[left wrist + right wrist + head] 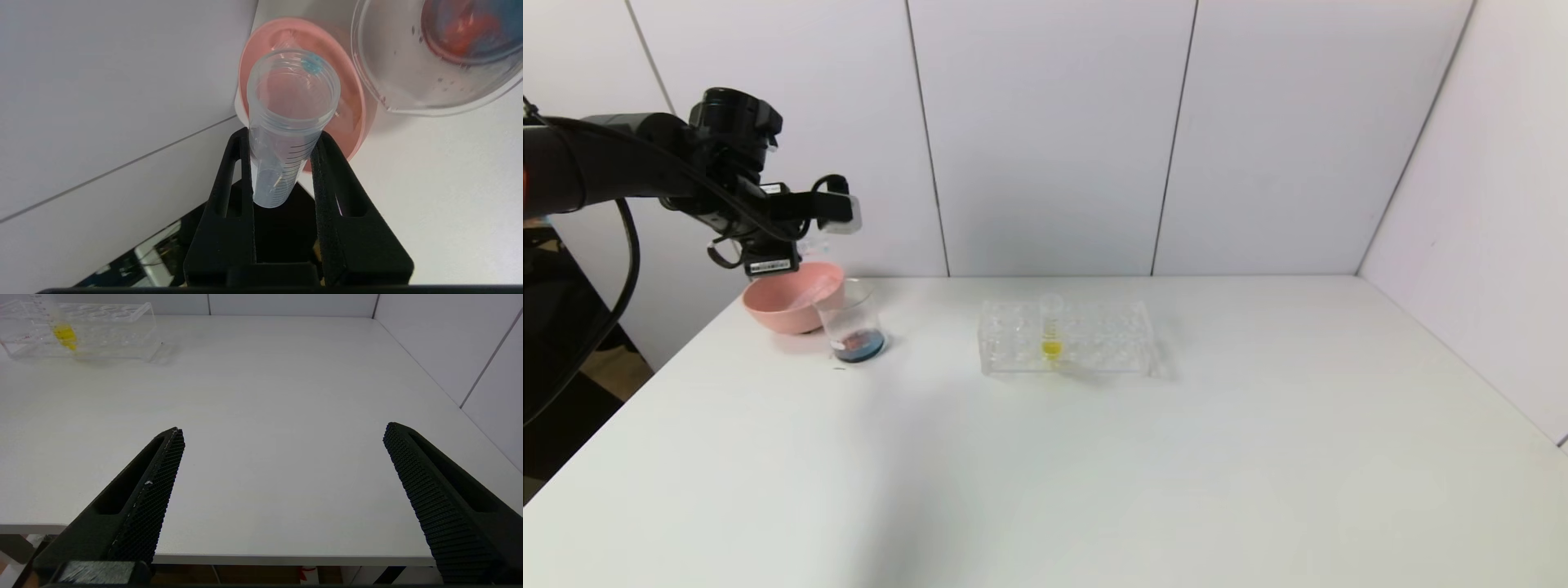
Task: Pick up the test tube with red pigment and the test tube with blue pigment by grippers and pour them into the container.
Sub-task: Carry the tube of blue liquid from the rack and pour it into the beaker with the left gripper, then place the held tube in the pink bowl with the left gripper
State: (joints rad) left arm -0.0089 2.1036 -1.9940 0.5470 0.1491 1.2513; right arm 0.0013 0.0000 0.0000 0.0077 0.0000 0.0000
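My left gripper (796,245) (282,136) is shut on a clear graduated test tube (286,122). I hold it above the pink bowl (776,314) (359,118), mouth pointing away from the wrist. The tube looks empty, with a sky-blue drop on its rim. The clear beaker (852,320) (441,61) stands on the table beside the bowl, with blue and orange-red liquid pooled at its bottom. No tube with red liquid shows. A pale clear tube-like shape (813,290) lies in the bowl. My right gripper (284,428) is open and empty over the table's near edge.
A clear tube rack (1094,335) (122,330) stands mid-table, holding one tube with yellow liquid (1051,331) (63,332). White walls close the back and the right side. The table's left edge runs near the bowl.
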